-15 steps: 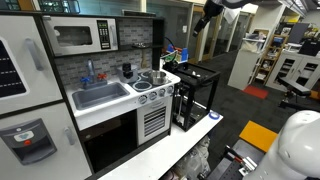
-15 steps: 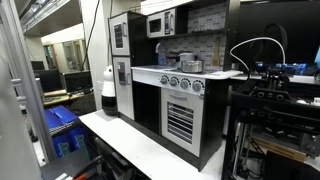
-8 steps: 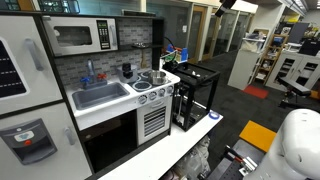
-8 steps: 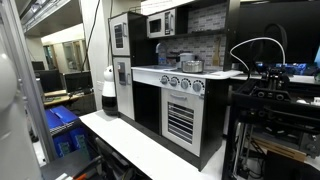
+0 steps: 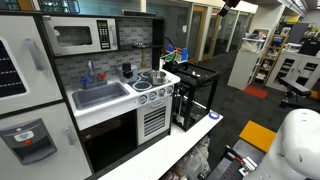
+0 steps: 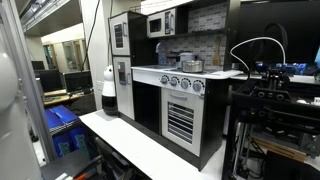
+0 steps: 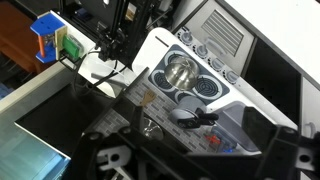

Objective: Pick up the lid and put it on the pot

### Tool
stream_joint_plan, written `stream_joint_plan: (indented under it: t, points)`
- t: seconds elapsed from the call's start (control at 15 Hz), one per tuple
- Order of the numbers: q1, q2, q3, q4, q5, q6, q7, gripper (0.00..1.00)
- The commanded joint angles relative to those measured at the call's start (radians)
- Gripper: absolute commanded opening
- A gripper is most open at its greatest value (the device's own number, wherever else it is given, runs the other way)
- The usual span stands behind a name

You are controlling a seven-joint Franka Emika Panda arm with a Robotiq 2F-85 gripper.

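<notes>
Closing the long gap to the stove is the step in hand, and it should be done in a slow, straight descent that keeps the pot (image 7: 180, 70) near the middle of the wrist view, so the lid can be found before any grasp is committed. The pot sits on a burner of the table (image 7: 155, 48) (here the white top of a toy kitchen), with a bare patterned burner (image 7: 208, 88) just beside it. The lid is too small to single out for certain. A silver glint beyond the pot in the wrist view may be it (image 5: 159, 76), so it probably lies on the shelf above the stove. A flat lid calls for a level approach from above and a pinch on its knob or rim, then a centred, gentle set-down so the light pot does not skid.

The arm is raised high, well apart from the table, with only a dark link (image 5: 228, 4) showing at the top edge of an exterior view. The wrist camera looks steeply down. The gripper (image 7: 150, 155) is a dark blur along the bottom of that view, holding nothing visible, and it is spread fully open.
</notes>
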Motion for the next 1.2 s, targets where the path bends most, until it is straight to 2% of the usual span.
stream_joint_plan:
  t: [0.0,0.6,0.8,1.0,1.07,1.13]
  points:
    - [0.01,0.006,-0.003,0.012,-0.008,-0.023,0.016,1.0]
    - [-0.013,-0.012,0.011,-0.005,0.022,-0.023,0.19,1.0]
    - [-0.016,-0.008,0.017,0.004,0.021,-0.051,0.22,1.0]
    - [-0.032,-0.003,0.032,0.021,0.011,-0.13,0.257,1.0]
    - [-0.009,-0.006,0.017,0.005,0.013,-0.083,0.24,1.0]
    - [-0.011,-0.007,0.02,0.006,0.013,-0.095,0.248,1.0]
